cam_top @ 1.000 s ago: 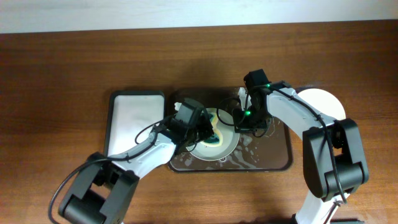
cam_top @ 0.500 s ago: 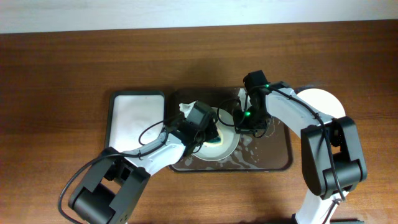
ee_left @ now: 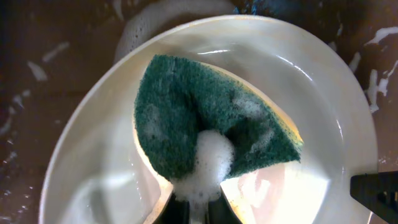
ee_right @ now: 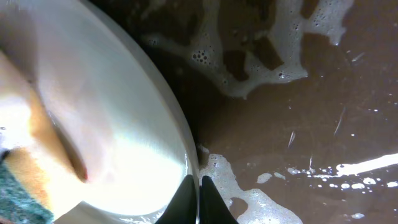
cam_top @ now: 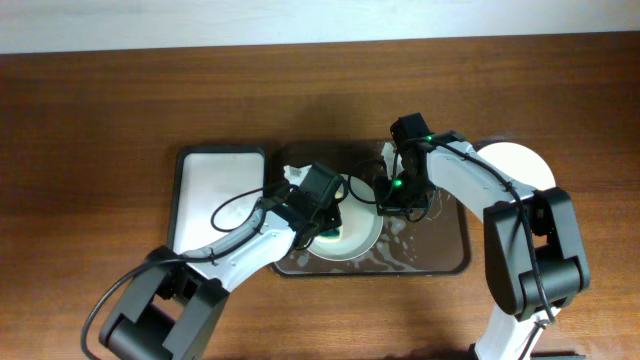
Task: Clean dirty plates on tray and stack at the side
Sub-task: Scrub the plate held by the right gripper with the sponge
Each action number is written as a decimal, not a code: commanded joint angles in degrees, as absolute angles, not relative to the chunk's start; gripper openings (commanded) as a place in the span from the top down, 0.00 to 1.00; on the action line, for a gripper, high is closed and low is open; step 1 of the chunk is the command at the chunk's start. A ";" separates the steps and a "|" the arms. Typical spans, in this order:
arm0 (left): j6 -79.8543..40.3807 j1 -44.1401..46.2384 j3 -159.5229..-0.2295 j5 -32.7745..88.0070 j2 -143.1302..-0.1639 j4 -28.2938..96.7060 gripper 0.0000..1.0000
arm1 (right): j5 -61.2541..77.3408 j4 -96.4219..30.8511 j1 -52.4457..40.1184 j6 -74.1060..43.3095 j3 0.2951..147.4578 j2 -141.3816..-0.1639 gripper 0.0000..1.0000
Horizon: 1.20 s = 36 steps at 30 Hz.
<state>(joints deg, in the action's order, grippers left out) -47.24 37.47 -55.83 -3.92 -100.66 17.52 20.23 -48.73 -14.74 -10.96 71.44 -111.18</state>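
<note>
A white plate point(cam_top: 358, 232) lies on the dark brown tray point(cam_top: 445, 250), which is streaked with foam. My left gripper point(cam_top: 328, 222) is shut on a green and yellow sponge point(ee_left: 211, 127) and presses it onto the plate point(ee_left: 323, 106), with foam at the fingertips. My right gripper point(cam_top: 384, 200) is shut on the plate's right rim point(ee_right: 186, 155); its fingertips point(ee_right: 199, 186) pinch the edge. The plate point(ee_right: 106, 124) shows a small red smear near the sponge. A second white plate point(cam_top: 520, 165) lies on the table right of the tray, partly behind my right arm.
A smaller white rectangular tray point(cam_top: 215, 195) sits just left of the brown tray. Foam puddles point(ee_right: 249, 68) lie on the tray floor right of the plate. Wooden table point(cam_top: 100, 120) lies all round.
My left gripper has moved the sponge a little left across the plate. My right gripper has stayed pinched on the plate's rim.
</note>
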 commanded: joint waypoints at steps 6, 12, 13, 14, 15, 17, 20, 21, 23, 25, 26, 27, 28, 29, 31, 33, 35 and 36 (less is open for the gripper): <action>-45.54 37.26 -56.99 -2.87 -98.56 16.62 1.00 | 20.08 -48.84 -15.16 -11.44 71.24 -110.98 0.96; -47.11 37.26 -56.99 1.37 -98.56 14.06 1.00 | 20.08 -48.84 -15.16 -11.44 71.24 -110.98 0.96; -47.68 37.26 -56.99 2.39 -98.67 14.02 1.00 | 20.08 -48.84 -15.16 -11.44 71.24 -110.98 0.96; -48.80 37.41 -56.99 3.55 -98.91 14.02 1.00 | 20.08 -48.82 -15.16 -11.44 71.24 -110.98 0.96; -49.15 37.58 -56.99 3.84 -99.22 14.09 1.00 | 20.08 -48.82 -15.16 -11.44 71.24 -110.98 0.96; -49.69 38.48 -56.95 3.84 -100.64 14.17 1.00 | 20.08 -48.82 -15.16 -11.44 71.24 -110.98 0.96; -49.67 39.59 -56.95 3.64 -103.31 14.17 1.00 | 20.08 -48.84 -15.16 -11.44 71.24 -110.98 0.96; -49.65 39.66 -56.95 3.60 -104.09 14.17 1.00 | 20.08 -48.84 -15.16 -11.44 71.24 -110.98 0.96; -49.60 39.62 -56.95 2.92 -105.27 14.26 1.00 | 20.08 -48.84 -15.16 -11.44 71.24 -110.98 0.96; -49.60 39.59 -56.95 -2.00 -105.27 15.86 1.00 | 20.08 -48.84 -15.16 -11.42 71.24 -110.98 0.96; -49.58 39.59 -56.95 -4.36 -105.12 16.45 1.00 | 20.08 -48.84 -15.16 -11.44 71.24 -110.98 0.96; -49.23 39.48 -56.97 -8.25 -105.08 17.63 1.00 | 20.08 -48.84 -15.16 -11.44 71.24 -110.98 0.96; -48.51 39.33 -56.97 -11.88 -104.99 18.48 1.00 | 20.08 -48.88 -15.16 -11.44 71.24 -110.98 0.96; -47.31 39.20 -57.01 -14.50 -104.95 18.85 1.00 | 20.08 -48.97 -15.16 -11.44 71.24 -110.98 0.96; -44.03 38.54 -57.36 -16.84 -104.75 19.05 1.00 | 20.08 -49.12 -15.16 -11.42 71.24 -110.98 0.96; -42.52 37.71 -58.06 -16.75 -104.42 19.09 1.00 | 20.08 -49.19 -15.16 -11.42 71.24 -110.98 0.96; -42.26 36.93 -59.11 -16.45 -103.39 19.49 1.00 | 20.08 -49.21 -15.16 -11.42 71.24 -110.98 0.96; -41.01 36.56 -59.55 -15.53 -102.61 19.49 1.00 | 20.05 -49.23 -15.14 -11.42 71.24 -110.98 0.96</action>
